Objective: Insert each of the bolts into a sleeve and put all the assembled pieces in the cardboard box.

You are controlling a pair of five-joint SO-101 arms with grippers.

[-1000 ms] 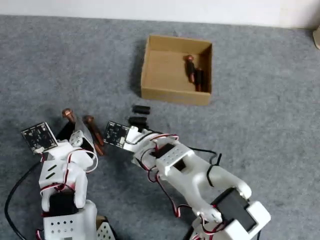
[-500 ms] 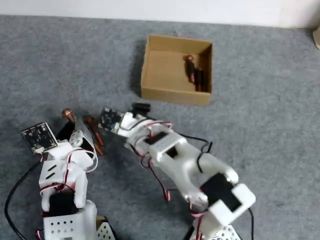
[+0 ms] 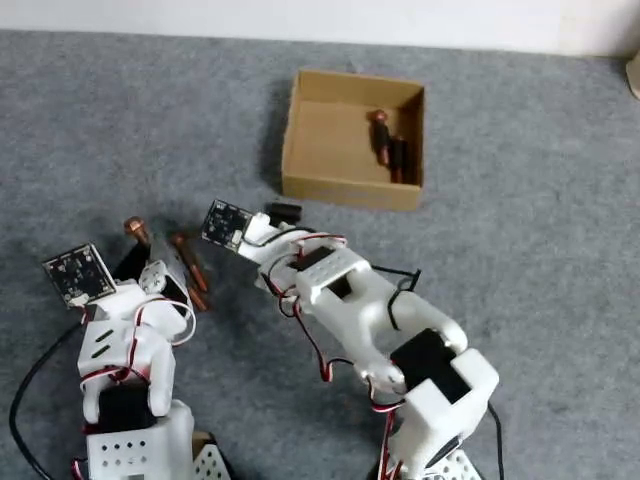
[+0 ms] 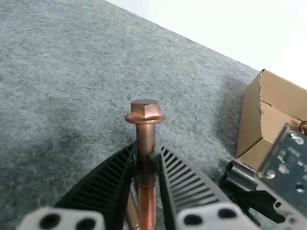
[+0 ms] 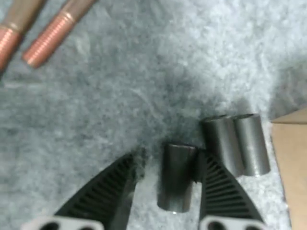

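done: two assembled pieces [image 3: 388, 145] in cardboard box [image 3: 345, 190] | left pincer [image 4: 146, 163]: clenched on bolt [image 4: 145, 115] | right pincer [image 5: 166, 159]: released, astride sleeve [image 5: 176, 177] | rest pending

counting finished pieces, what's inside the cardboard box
Two copper bolts in dark sleeves lie together by the right wall of the cardboard box. Its near wall hides some floor.

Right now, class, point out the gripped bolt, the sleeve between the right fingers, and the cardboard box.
bolt [image 4: 145, 110]: left wrist view, hex head.
sleeve [image 5: 175, 179]: right wrist view, mid-barrel.
cardboard box [image 3: 345, 190]: high view, near wall.
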